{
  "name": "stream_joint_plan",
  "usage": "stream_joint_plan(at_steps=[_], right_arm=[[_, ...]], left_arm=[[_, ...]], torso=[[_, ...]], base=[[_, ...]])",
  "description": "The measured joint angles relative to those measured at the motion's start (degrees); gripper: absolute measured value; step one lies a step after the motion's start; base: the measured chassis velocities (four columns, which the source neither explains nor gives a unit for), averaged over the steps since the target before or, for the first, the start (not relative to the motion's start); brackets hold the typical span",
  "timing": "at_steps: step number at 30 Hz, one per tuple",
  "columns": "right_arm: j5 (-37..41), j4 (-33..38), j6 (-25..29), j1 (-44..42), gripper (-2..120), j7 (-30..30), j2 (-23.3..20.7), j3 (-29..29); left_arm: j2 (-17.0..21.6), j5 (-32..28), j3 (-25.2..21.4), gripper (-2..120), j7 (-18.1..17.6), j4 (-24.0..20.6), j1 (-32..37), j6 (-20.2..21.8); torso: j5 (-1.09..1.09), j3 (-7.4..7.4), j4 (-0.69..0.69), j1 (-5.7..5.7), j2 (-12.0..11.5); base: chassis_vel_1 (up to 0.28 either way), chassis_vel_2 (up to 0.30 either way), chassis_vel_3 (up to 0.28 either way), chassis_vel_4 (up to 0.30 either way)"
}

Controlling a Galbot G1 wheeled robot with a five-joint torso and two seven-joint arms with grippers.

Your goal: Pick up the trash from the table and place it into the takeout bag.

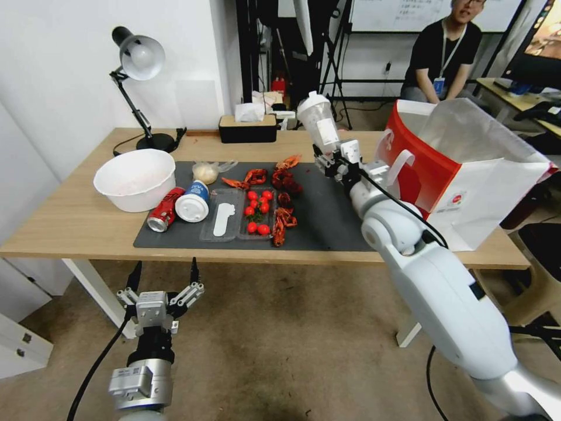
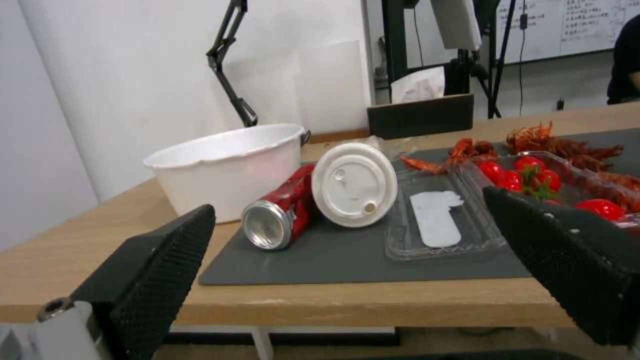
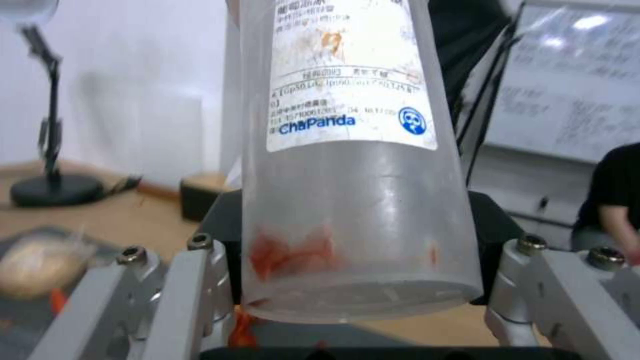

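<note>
Head view: the right gripper (image 1: 332, 156) is clamped on a clear plastic cup (image 1: 318, 121), held in the air above the surface (image 1: 70, 216) just beside the takeout bag (image 1: 461, 169). The left gripper (image 1: 163, 275) hangs wide open and empty below the front edge, near the red soda can (image 1: 165, 210).

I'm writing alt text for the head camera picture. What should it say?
The right tool holds a clear plastic cup above the table, beside the open takeout bag. A soda can, lidded cup and white bowl remain; the left tool hangs open below the table's edge.
</note>
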Motion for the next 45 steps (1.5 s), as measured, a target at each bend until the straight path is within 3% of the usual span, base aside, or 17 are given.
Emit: stream_joint_plan(at_steps=[6,10,16,23,26,32,45], right_arm=[[1.3,7.1,0.9,-1.3,51,2.1,-2.4,6.0],[4.8,11.9,-2.2,-0.1,51,8.1,-6.9,11.3],[6.8,12.1,-8.2,0.4,51,15.3,-10.4,14.0],[7.2,10.4,-9.5,-0.6,53,19.0,-11.1,14.7],[7.1,9.2,-9.2,-0.6,78,20.2,-10.5,14.6],[6.9,9.0,-9.0,-0.7,96,20.0,-10.4,14.3],[6.9,10.0,-8.9,-1.8,100,18.2,-9.6,13.5]], left_arm=[[-0.1,0.1,0.1,100,0.0,0.2,-0.1,-0.1],[-0.4,0.3,0.2,100,0.0,0.3,0.0,-0.1],[-0.5,0.4,0.3,100,0.0,0.3,0.1,-0.1],[-0.6,0.7,0.5,100,0.0,0.4,0.3,-0.1],[-0.7,0.7,0.5,100,0.0,0.5,0.5,-0.2],[-0.6,0.6,0.4,100,0.0,0.6,0.6,-0.2],[-0.9,0.5,0.7,100,0.1,0.4,0.3,0.0]], torso=[[0.0,0.0,0.0,0.0,0.0],[-0.01,0.0,0.0,0.0,0.0],[0.0,0.0,0.0,0.0,0.0],[0.0,0.01,0.0,0.0,0.0],[-0.01,0.0,0.0,0.0,0.0],[-0.01,0.0,0.0,0.0,0.0],[-0.01,0.0,0.0,0.0,0.0]], base=[[0.0,0.0,0.0,0.0],[0.0,0.0,0.0,0.0],[0.0,0.0,0.0,0.0],[0.0,0.0,0.0,0.0],[0.0,0.0,0.0,0.0],[0.0,0.0,0.0,0.0],[0.0,0.0,0.0,0.0]])
